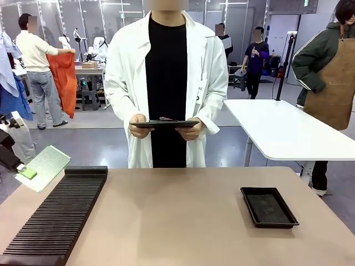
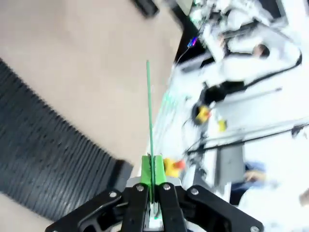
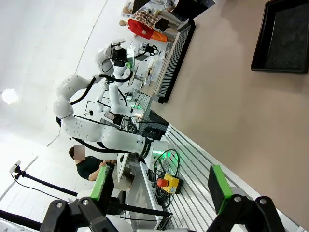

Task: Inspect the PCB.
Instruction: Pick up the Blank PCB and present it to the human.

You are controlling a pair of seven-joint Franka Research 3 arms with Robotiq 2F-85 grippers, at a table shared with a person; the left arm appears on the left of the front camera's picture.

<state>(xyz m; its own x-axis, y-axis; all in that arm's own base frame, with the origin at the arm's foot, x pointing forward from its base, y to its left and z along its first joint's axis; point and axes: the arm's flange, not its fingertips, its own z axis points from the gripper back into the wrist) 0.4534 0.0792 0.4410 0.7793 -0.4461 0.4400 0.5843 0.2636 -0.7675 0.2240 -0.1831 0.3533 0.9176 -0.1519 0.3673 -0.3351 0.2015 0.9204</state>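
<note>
Nearest, off the table's left edge: left gripper, green pads pressed together on one corner of the PCB. Held up clear of the tabletop, pale speckled face tilted toward the front camera. From the left wrist, a thin green sliver seen edge-on, rising straight out from between the pads. Just beside the board, on the table's left side: a long slotted black rack running from the near edge toward the far one. Right gripper spread wide in its own wrist view, nothing between the pads. On the right of the table, well apart from the rack: a shallow black tray. Beyond the far edge: a person in a white coat, standing, both hands holding a dark tablet flat at waist height.
</note>
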